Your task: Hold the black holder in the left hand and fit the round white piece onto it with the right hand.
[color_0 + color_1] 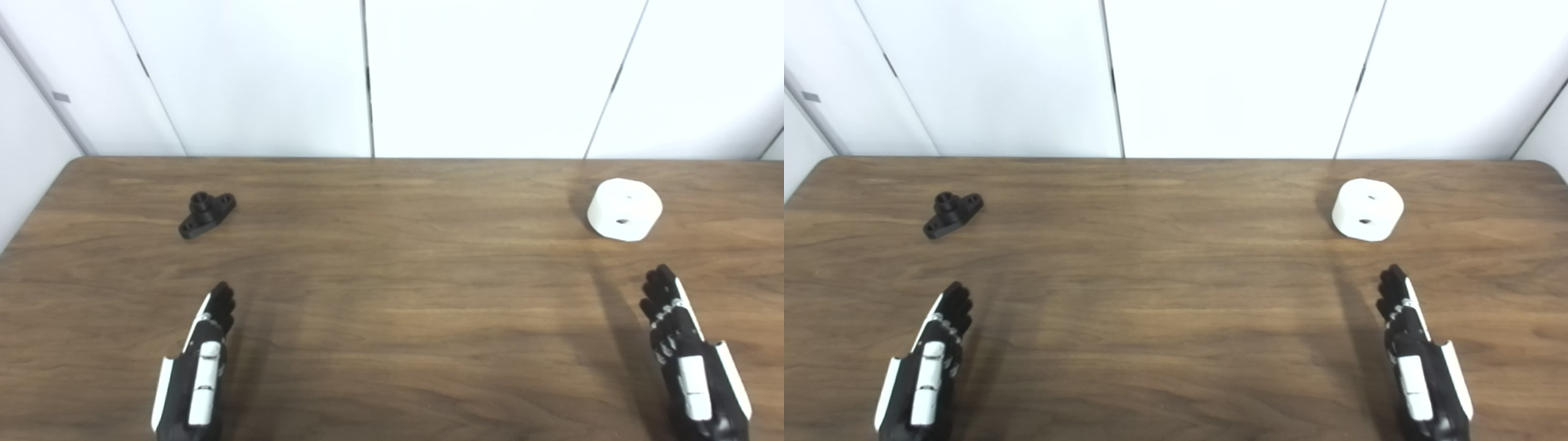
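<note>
You are looking down at a brown table [392,318] with white walls behind it. Nothing has been picked up yet.

The holder [206,214] is lying on the far left part of the table. It is small and black, with a short round post sticking up in the middle and a flat ear with a hole on each side. It is sitting at a slant, not square to the table edge.

The white piece [625,209] is sitting far over on the right, well apart from the holder. It is round like a thick puck, and you can see a small dark hole in its top and another in its side.

Your left hand [195,367] is waiting low on the left, near the holder's side but not touching it. Its fingers are stretched out straight and close side by side, holding nothing. Your right hand [689,355] is waiting low on the right, just short of the white piece, and it is stretched out and empty the same way.

Each thing seems to be lying in front of the hand that needs it, so you are probably not having to cross your arms. I think the first step is reaching the left hand forward to the holder. It is small and low, so pinching it may be tricky.
</note>
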Available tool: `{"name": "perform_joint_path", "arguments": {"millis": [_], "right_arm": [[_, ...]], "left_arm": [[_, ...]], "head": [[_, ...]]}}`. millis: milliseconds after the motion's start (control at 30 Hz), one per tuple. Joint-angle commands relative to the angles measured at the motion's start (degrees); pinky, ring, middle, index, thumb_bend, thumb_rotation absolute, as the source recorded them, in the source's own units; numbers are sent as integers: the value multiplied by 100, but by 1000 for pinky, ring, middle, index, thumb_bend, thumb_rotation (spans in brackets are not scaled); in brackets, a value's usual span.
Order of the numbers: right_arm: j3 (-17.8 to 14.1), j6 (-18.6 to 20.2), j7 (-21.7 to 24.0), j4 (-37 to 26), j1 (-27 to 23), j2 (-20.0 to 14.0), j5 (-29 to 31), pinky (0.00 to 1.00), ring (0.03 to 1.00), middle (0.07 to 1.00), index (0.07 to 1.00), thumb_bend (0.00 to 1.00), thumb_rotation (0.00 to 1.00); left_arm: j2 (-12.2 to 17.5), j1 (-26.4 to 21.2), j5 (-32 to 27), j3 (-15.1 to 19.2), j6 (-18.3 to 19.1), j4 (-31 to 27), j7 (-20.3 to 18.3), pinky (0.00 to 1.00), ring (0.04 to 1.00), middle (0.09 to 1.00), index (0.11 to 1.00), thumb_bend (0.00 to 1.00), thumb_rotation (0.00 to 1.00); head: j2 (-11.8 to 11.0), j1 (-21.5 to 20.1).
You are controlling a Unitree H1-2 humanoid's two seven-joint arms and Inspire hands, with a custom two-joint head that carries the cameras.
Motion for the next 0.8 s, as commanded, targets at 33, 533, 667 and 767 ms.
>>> {"name": "perform_joint_path", "arguments": {"millis": [33,533,667,767], "right_arm": [[-99,-250,43,319,64,-141,-30,1000,1000,992,1000,604,979],[-140,-790,341,964,-133,-469,135,1000,993,990,995,642,1000],[-139,-1000,400,1218,-201,-457,197,998,973,980,974,614,1000],[-146,-1115,460,1399,-248,-439,283,996,970,978,969,605,1000]], "left_arm": [[-419,150,152,-122,-246,-63,50,1000,973,965,940,435,823],[-694,71,743,-523,-530,310,466,945,950,946,918,429,763],[-685,33,802,-613,-660,458,553,951,950,944,917,432,764],[-681,30,808,-642,-701,527,603,945,943,940,908,453,752]], "head": [[-110,302],[-564,1335],[-739,1425],[-832,1426]]}}
